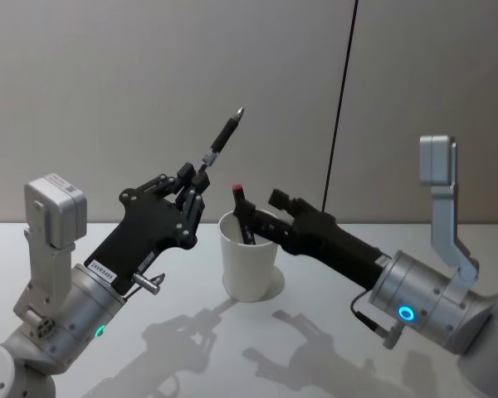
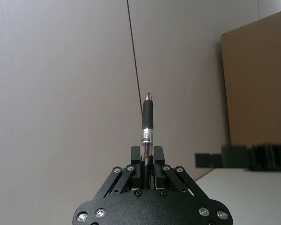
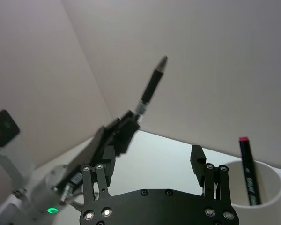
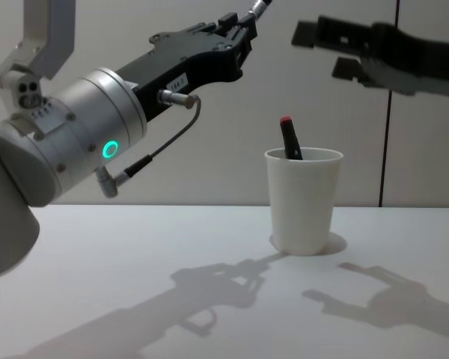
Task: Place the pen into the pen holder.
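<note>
My left gripper (image 1: 201, 177) is shut on a black pen (image 1: 222, 143) with a clear lower section, its silver tip pointing up and away. It hangs left of and above the pen holder (image 1: 249, 265), a white paper cup on the table. The left wrist view has the pen (image 2: 147, 119) upright between the fingers of this gripper (image 2: 146, 154). A second black pen with a red end (image 1: 242, 211) leans inside the cup. My right gripper (image 1: 266, 217) is open in the air, nothing between its fingers; in the chest view this gripper (image 4: 325, 51) hovers above the cup (image 4: 303, 202).
The white table (image 1: 191, 348) is bare around the cup. A grey wall with a thin dark vertical line (image 1: 340, 99) stands behind. A brown board (image 2: 257, 84) sits beyond the table.
</note>
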`<state>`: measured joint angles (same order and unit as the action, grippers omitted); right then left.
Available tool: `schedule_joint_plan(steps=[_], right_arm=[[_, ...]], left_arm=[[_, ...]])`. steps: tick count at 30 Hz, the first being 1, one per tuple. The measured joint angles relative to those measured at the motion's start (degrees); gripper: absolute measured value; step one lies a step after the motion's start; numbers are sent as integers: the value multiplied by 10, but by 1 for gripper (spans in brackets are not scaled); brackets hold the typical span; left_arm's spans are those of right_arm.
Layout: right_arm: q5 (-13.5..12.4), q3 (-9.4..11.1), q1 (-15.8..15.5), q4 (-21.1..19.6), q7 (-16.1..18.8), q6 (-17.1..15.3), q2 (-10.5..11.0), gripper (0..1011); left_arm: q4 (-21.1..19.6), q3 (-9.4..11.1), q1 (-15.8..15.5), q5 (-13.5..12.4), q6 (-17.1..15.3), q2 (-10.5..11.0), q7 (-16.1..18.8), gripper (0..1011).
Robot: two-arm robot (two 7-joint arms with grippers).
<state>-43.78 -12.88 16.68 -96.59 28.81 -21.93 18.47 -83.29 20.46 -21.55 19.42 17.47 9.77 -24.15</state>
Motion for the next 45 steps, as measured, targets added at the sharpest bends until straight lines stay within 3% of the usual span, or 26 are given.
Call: schedule_joint_plan(steps=[9,18,30,45], right_arm=[[-71,10,35,27,45,-37,-17,1001],[-107,20,51,42,52,-50,-30,1001],[-111,24,58,44,12,-51,-38,1001],[-113,7,68,58,-18,-41,-58,1001]], left_arm=[[5,5,2,1,7,0,-8,167],[6,7,4,0,11,0,-12,167],[7,10,5,0,12,0,-16,168],[6,13,8,2,12,0,-19,168]])
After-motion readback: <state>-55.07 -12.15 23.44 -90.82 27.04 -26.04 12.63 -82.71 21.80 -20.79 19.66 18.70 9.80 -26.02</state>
